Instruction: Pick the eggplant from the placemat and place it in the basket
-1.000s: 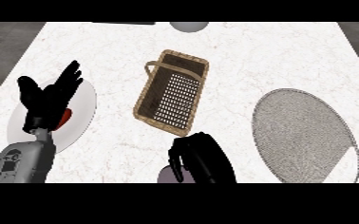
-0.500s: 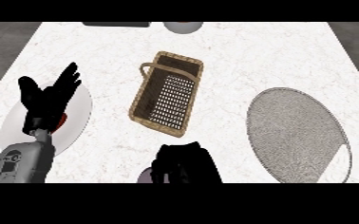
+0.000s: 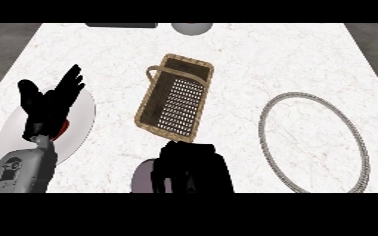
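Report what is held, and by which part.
The right hand curls round what looks like the eggplant, mostly hidden; which part cannot be told. The left hand holds nothing.

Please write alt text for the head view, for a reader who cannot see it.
The right hand, low in the middle, curls round a greyish-purple eggplant, just below a woven basket. The round placemat lies right; the open left hand rests left.
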Tool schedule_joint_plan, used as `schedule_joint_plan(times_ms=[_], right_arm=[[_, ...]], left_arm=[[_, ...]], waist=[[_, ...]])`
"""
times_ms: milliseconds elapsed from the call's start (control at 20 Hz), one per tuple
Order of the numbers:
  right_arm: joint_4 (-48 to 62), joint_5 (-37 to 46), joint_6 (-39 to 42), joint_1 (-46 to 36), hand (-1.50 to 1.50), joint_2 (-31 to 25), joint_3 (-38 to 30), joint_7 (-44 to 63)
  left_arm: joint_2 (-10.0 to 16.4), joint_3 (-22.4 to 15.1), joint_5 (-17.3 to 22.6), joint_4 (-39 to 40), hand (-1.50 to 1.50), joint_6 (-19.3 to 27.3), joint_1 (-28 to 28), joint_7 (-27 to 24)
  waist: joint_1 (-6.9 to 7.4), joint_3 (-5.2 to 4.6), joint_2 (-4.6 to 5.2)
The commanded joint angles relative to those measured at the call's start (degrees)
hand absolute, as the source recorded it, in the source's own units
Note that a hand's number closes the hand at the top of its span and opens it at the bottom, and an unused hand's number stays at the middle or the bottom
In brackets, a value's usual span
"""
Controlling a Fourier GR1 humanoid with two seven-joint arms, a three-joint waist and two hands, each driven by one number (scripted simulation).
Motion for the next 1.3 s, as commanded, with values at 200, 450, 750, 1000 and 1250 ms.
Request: schedule_joint_plan(times_ms=[200, 450, 750, 1000, 1250], right_arm=[[1.52, 4.82, 1.56, -13.01, 1.50, 0.48, -5.95, 14.24], [6.34, 7.58, 6.22, -21.10, 1.50, 0.48, -10.99, 19.26], [12.01, 7.99, 11.39, -32.01, 1.50, 0.47, -15.86, 26.37], [18.85, 3.70, 14.27, -41.99, 1.50, 0.47, -19.32, 29.72], [25.33, 0.99, 12.74, -47.76, 1.50, 0.46, -22.43, 30.46]], left_arm=[[-0.65, -0.91, 0.29, -0.42, 0.00, -0.67, -0.71, 0.29], [0.13, -0.56, -0.40, 0.29, 0.00, -0.36, -0.85, 0.11], [-0.38, -0.91, -0.28, 0.60, 0.00, -0.65, -1.03, -0.50], [-2.05, -1.67, -0.34, 0.94, 0.00, -0.06, -2.12, -1.27], [-0.40, -0.72, -0.27, -0.11, 0.00, -0.42, -2.19, -1.06]], waist=[[0.94, 0.03, 0.39], [1.34, 0.01, 0.66], [2.34, 0.16, 0.95], [3.02, 0.27, 1.62], [3.11, 0.52, 1.84]])
